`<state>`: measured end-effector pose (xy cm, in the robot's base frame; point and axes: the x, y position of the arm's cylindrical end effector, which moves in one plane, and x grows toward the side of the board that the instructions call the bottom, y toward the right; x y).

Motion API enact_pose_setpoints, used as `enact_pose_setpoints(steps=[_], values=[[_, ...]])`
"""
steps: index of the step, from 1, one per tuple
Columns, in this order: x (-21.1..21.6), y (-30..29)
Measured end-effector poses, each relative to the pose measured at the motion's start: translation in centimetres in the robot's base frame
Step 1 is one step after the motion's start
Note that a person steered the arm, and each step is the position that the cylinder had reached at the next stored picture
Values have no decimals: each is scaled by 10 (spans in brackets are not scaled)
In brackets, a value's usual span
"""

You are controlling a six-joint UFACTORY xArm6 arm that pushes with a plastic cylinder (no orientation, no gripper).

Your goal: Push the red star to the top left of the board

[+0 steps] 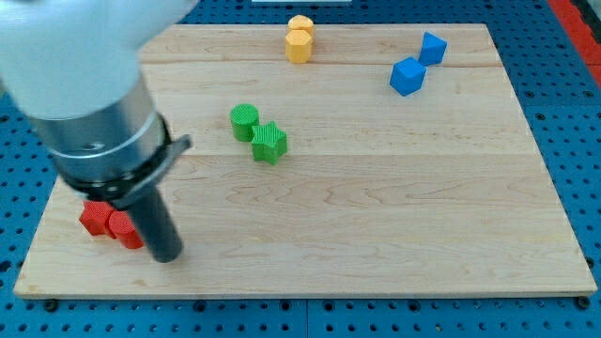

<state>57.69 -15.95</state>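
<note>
The arm comes in from the view's top left, a big pale body that narrows to a grey collar and then to the dark rod. My tip (166, 255) stands on the wooden board (376, 225) near its bottom left corner. There are no fingers on this arm, only the straight rod, so nothing is spread or pinched.

Two red blocks lie just at the left of the rod. One red block (92, 218) sits more to the view's left, and the second red block (125, 229) is touching it and also seems to touch the rod. The rod hides part of them, but I can tell that the one further left is the star. Both are in the bottom left part of the board, well apart from its top left corner.

In the middle of the board's left half there is a green cylinder (244, 121), and a green star (269, 142) touches it at the lower right. At the top edge, two yellow blocks (299, 39) stand close together, one behind the other. Toward the top right, a blue cube (407, 76) lies just beside a smaller-looking blue block (433, 47).
</note>
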Motion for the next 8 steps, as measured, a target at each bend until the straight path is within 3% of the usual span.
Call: enact_pose_setpoints(steps=[2,4,5,6,8], values=[[-3,-84],[-55,-62],[-61,-62],[-65,-102],[-123,-103]])
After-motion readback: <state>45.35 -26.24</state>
